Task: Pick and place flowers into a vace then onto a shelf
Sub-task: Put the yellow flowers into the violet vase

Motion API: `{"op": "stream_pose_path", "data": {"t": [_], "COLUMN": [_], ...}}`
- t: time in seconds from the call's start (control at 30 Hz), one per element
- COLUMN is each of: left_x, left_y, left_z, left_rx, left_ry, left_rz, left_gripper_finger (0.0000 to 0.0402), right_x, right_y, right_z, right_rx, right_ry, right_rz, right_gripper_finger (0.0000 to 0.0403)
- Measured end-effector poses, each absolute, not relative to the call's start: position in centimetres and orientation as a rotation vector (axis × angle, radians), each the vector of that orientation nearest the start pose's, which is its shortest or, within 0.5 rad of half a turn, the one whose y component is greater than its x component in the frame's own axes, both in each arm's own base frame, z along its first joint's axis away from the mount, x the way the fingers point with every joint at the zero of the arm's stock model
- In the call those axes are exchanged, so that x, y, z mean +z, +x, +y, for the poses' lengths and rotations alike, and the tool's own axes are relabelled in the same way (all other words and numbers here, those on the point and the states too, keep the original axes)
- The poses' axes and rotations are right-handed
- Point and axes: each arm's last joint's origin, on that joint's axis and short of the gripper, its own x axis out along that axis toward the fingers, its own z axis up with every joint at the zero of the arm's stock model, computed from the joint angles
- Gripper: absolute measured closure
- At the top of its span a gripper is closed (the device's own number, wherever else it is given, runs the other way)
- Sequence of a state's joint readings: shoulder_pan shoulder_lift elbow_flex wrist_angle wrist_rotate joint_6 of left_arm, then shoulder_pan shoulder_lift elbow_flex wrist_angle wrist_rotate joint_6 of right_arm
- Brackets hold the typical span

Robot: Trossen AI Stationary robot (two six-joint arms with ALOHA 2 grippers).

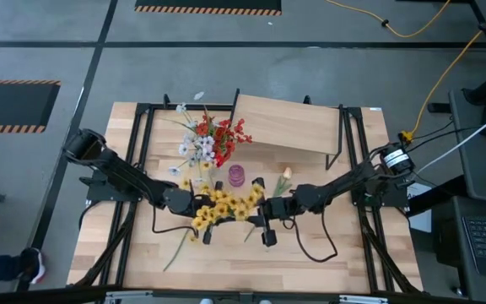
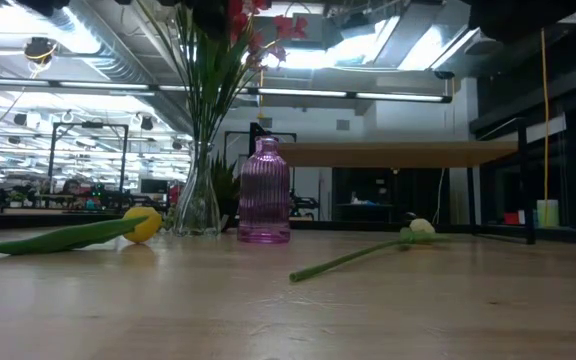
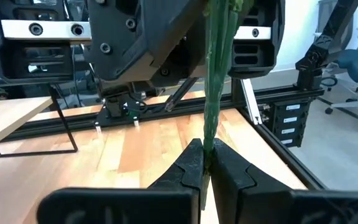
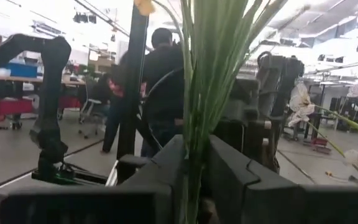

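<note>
A bunch of yellow flowers (image 1: 224, 205) on green stems hangs above the table between my two grippers, which face each other. My left gripper (image 1: 197, 209) comes from the left and is shut on the stems (image 3: 211, 93). My right gripper (image 1: 261, 209) comes from the right and is shut on the stems (image 4: 197, 81). A clear vase (image 2: 199, 200) holds red and white flowers (image 1: 212, 140). A ribbed purple vase (image 2: 264, 195) stands empty beside it. The shelf (image 1: 289, 123) stands at the back. My left gripper pinches several green stems (image 3: 207, 149) between its two fingers, coming in level from the table's left. The stems run on from the fingertips toward the other gripper, clear of the table. My right gripper has the stem bundle (image 4: 193, 146) between its two fingers, coming in about level from the table's right. The stems run on past the fingertips, and a yellow blossom (image 4: 145, 6) shows at their far end.
A yellow flower on a long stem (image 2: 78, 234) lies on the table near the front left. A pale flower with its stem (image 2: 368, 252) lies to the right of the purple vase. Black frame rails (image 1: 137, 152) run along both table sides. A person (image 4: 160, 81) stands in the room beyond.
</note>
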State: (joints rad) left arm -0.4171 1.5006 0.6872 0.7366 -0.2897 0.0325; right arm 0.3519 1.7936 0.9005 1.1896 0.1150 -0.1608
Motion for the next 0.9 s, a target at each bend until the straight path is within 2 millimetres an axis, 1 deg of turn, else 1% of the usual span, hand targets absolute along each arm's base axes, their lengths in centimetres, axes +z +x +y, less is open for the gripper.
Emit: {"op": "stream_pose_path", "data": {"t": [0.1,0.2,0.33,0.73,0.9], "left_x": [22.6,22.4,22.1,21.3,21.8], "left_y": [28.3,28.2,28.1,27.9,27.4], "left_z": [-11.6,-11.6,-11.5,-11.4,-11.2], "left_rx": [-0.124,-0.121,-0.12,-0.09,-0.087], "left_ry": [0.059,0.058,0.039,0.008,-0.023], "left_rz": [0.076,0.111,0.139,0.24,0.25], "left_gripper_finger": [0.0393,0.0393,0.0393,0.0393,0.0393], "right_x": [23.4,23.1,22.8,22.7,22.5], "right_y": [35.0,35.0,35.1,35.1,35.2], "right_z": [12.5,12.4,12.4,12.4,12.4], "right_rx": [0.217,0.195,0.193,0.197,0.197], "right_ry": [-0.076,-0.049,-0.037,-0.003,0.006], "right_rz": [-0.266,-0.231,-0.198,-0.182,-0.158], "right_gripper_finger": [0.0304,0.0278,0.0255,0.025,0.0256]}}
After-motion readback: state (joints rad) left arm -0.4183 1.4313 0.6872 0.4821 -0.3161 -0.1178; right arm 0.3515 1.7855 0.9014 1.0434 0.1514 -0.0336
